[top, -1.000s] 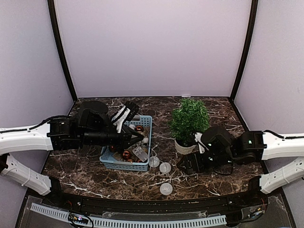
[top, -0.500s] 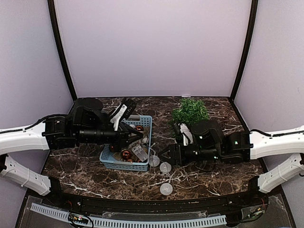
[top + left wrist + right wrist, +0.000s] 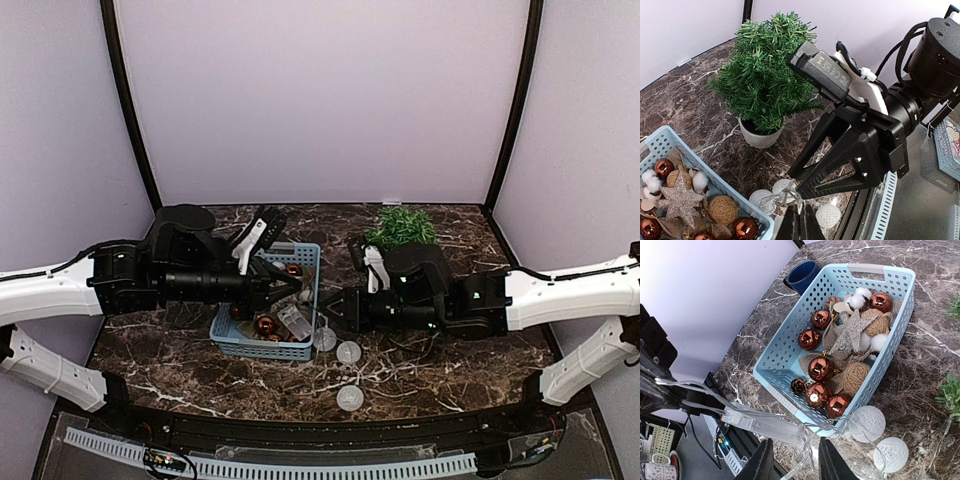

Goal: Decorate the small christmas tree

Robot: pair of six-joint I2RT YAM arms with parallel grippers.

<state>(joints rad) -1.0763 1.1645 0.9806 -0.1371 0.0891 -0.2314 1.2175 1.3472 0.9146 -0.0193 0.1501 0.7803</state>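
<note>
At the table's 1 o'clock corner, behind the right arm, stands the small christmas tree [image 3: 402, 226]. Only the left wrist view shows its white pot [image 3: 759, 136]. The left gripper [image 3: 801, 224], fingers together, pinches the light string [image 3: 762, 424] by the blue basket [image 3: 785, 335]. The right gripper [image 3: 792, 460] has its fingers apart, with wires running between them, which only its own camera shows.

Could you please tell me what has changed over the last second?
The right gripper swung left from beside the tree to the light string by the basket, jaws narrowing around its wire. The left gripper stayed shut on that string; tree and basket unmoved.
</note>
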